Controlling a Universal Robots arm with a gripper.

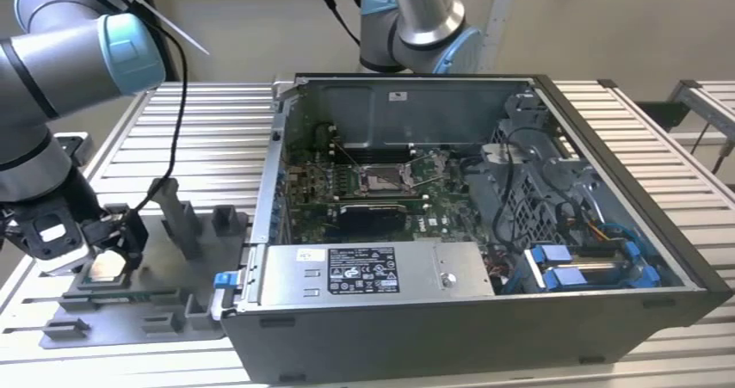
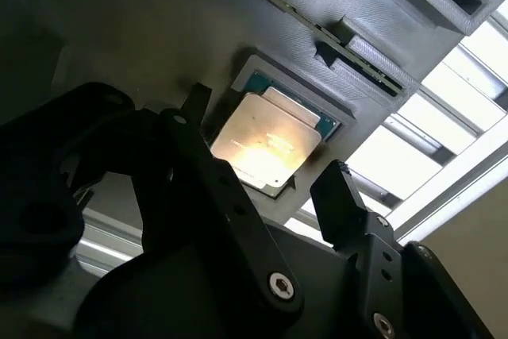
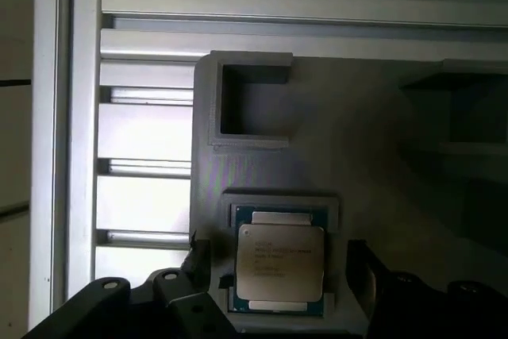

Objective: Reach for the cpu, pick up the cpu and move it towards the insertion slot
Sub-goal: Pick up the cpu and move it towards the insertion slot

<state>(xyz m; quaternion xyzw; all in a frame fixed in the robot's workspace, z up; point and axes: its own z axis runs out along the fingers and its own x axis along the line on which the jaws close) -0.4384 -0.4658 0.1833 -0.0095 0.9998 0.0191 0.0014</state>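
The cpu (image 1: 109,267) lies flat in a square nest of the grey plastic tray (image 1: 161,315), at the exterior view's left. Its silvery top face (image 2: 266,144) (image 3: 282,263) catches a bright light. My gripper (image 1: 101,252) hangs just above it and stands open. In both wrist views the black fingers (image 2: 198,109) (image 3: 200,253) sit one on each side of the chip, a small gap away from its edges. The insertion slot (image 1: 385,178) is the silver socket frame on the green board inside the open computer case, well off to the exterior view's right.
The open computer case (image 1: 460,328) stands to the exterior view's right of the tray, its near wall and power supply (image 1: 367,272) between cpu and socket. Upright grey tray blocks (image 1: 184,220) rise beside the gripper. A second robot arm (image 1: 414,18) stands behind the case.
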